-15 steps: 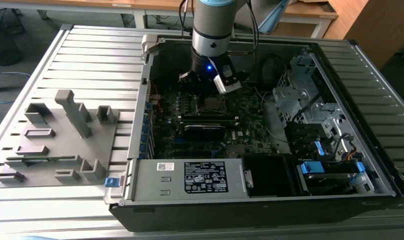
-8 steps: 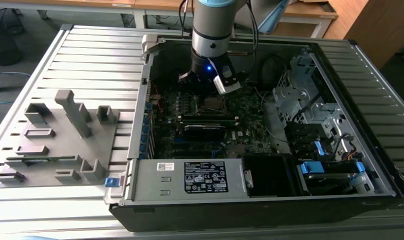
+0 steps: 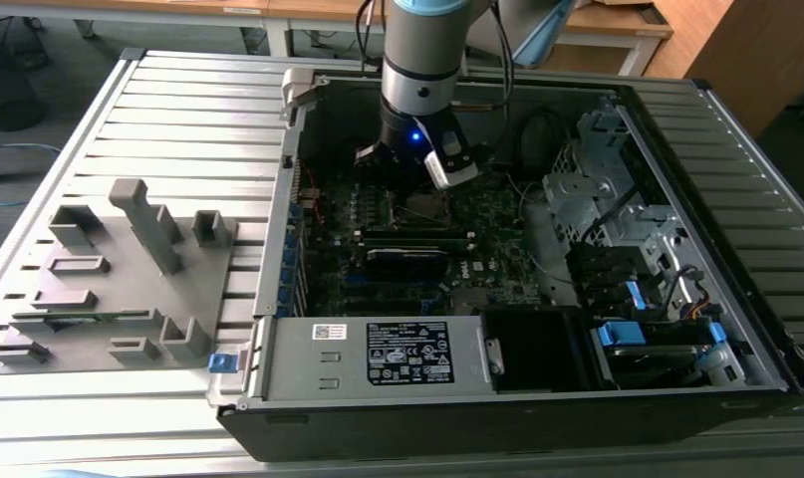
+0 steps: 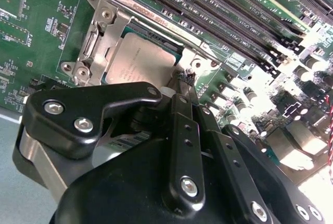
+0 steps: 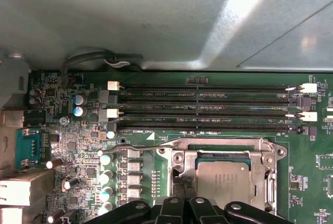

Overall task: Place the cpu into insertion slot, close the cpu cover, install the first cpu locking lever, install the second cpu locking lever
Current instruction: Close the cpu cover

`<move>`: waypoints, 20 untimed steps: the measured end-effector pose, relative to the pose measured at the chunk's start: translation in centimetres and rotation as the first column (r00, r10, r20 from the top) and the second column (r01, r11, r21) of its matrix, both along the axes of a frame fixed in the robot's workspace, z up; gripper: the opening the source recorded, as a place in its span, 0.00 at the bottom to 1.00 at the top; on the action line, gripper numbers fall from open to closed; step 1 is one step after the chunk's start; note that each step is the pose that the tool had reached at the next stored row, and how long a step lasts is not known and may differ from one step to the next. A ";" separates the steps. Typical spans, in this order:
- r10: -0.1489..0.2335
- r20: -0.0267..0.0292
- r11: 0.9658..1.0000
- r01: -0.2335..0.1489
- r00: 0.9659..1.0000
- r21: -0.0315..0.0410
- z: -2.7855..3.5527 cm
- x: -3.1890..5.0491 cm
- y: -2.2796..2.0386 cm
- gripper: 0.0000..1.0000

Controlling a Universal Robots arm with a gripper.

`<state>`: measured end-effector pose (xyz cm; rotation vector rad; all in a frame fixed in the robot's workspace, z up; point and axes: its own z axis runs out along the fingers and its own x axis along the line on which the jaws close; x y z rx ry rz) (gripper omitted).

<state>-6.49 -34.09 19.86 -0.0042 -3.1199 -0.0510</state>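
While flat under the cpu cover (image 4: pixel 96 37), dull silver-grey cpu (image 4: pixel 140 60).

Exterior view: set high and off the arm (image 3: pixel 421 60), well back, looking down at a slant into the open computer case (image 3: pixel 508 423), with the whole case and the slatted table (image 3: pixel 175 119) in frame. First wrist view: rides the arm, close over the motherboard (image 5: pixel 78 130), faces it almost flat-on, memory slots (image 5: pixel 208 107) running across. Second wrist view: also on the arm, nearer and tilted, looks past the gripper (image 4: pixel 183 77) body. Shared in both wrist views: the cpu (image 5: pixel 229 180), the cpu cover (image 5: pixel 179 156) around it, the memory slots. The exterior view catches that same patch below the arm
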 end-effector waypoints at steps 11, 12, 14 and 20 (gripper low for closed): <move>0.000 0.000 1.000 0.000 1.000 0.000 -0.12 -0.02 0.01 0.11; 0.000 0.000 1.000 0.000 1.000 0.000 -0.13 -0.02 0.01 0.11; 0.000 0.000 1.000 0.000 1.000 0.001 -0.14 -0.02 0.01 0.11; 0.000 0.002 1.000 0.000 1.000 0.002 0.04 -0.01 0.04 0.11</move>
